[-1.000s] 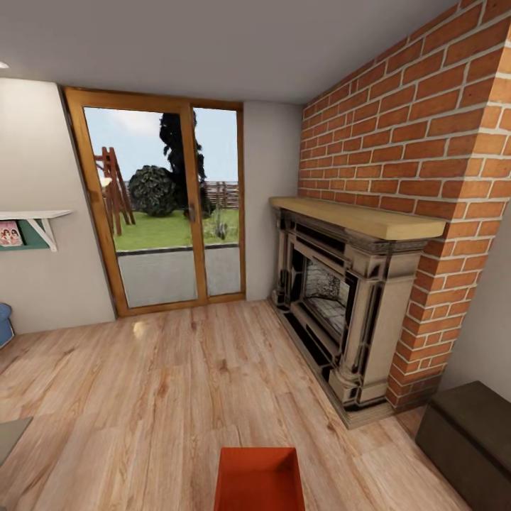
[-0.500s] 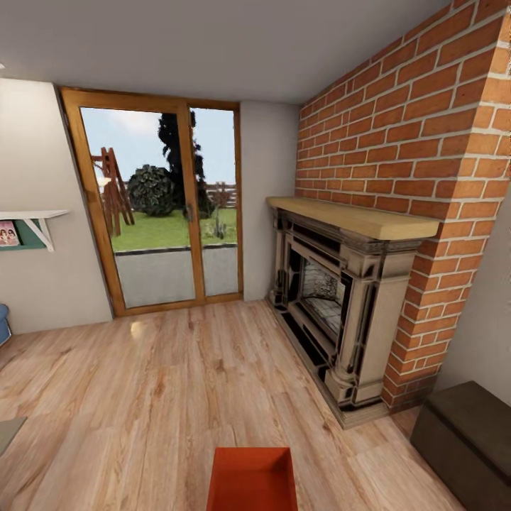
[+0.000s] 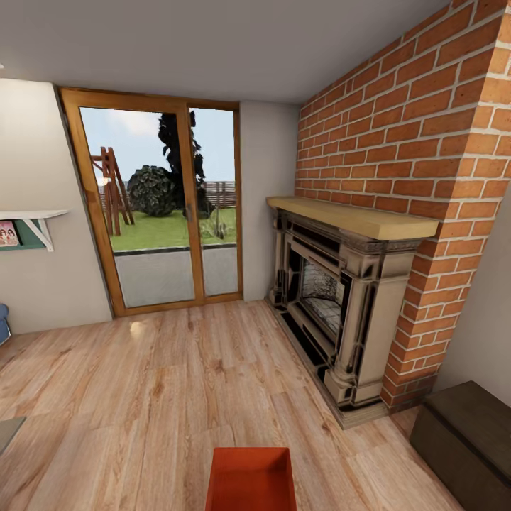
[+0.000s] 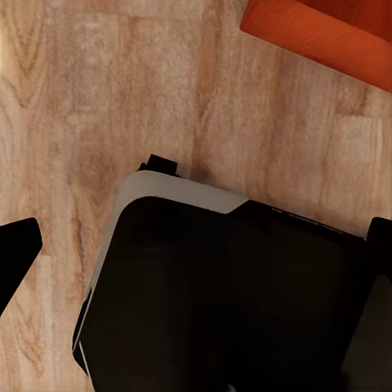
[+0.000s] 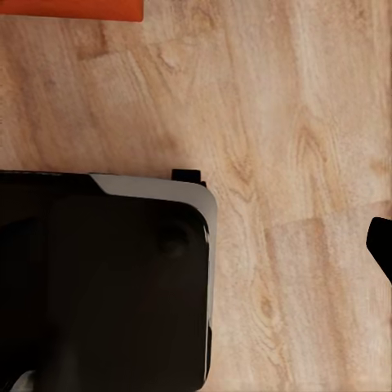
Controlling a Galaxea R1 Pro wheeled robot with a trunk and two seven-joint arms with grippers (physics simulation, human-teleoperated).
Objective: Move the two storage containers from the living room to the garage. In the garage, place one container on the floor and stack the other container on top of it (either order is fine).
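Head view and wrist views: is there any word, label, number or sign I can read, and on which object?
No readable text.
Picture under the wall shelf: two figures on pink, any lettering too small and blurred to read.
Storage container, fireplace, dark chest: no labels visible.

A dark brown chest (image 3: 465, 436) sits against the wall beside the brick fireplace's (image 3: 341, 312) stone surround. A white wall shelf (image 3: 32, 216) with a picture hangs near the wood-framed glass doors (image 3: 167, 206), which show a lawn outside.
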